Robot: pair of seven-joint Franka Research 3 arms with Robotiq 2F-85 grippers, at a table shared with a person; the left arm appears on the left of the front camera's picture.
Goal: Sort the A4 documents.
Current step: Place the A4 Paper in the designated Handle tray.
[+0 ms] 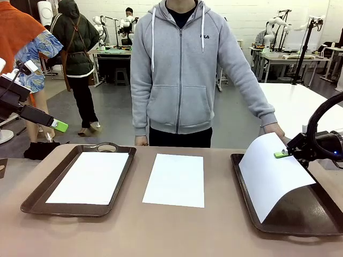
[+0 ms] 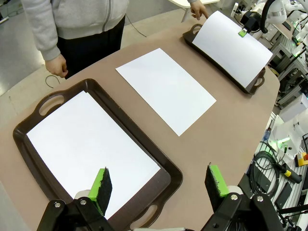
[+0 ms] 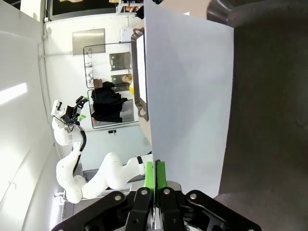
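Note:
Three A4 documents are in sight. One sheet [image 1: 91,176] lies flat in the left tray [image 1: 32,203]. A second sheet [image 1: 176,179] lies on the bare table between the trays. The third sheet [image 1: 273,176] arches up from the right tray [image 1: 300,217], with my right gripper [image 1: 281,154] shut on its raised edge. In the right wrist view the fingers [image 3: 155,173] pinch that sheet [image 3: 187,96] above the dark tray floor [image 3: 269,120]. My left gripper [image 1: 58,126] hangs open, high over the table's left end. Its fingers [image 2: 102,185] spread above the left tray's sheet [image 2: 91,144].
A person in a grey hoodie stands at the far side, one hand [image 1: 276,128] by the right tray's far end, the other [image 1: 141,140] at the table edge. The left wrist view also takes in the middle sheet [image 2: 166,89] and right tray [image 2: 259,82].

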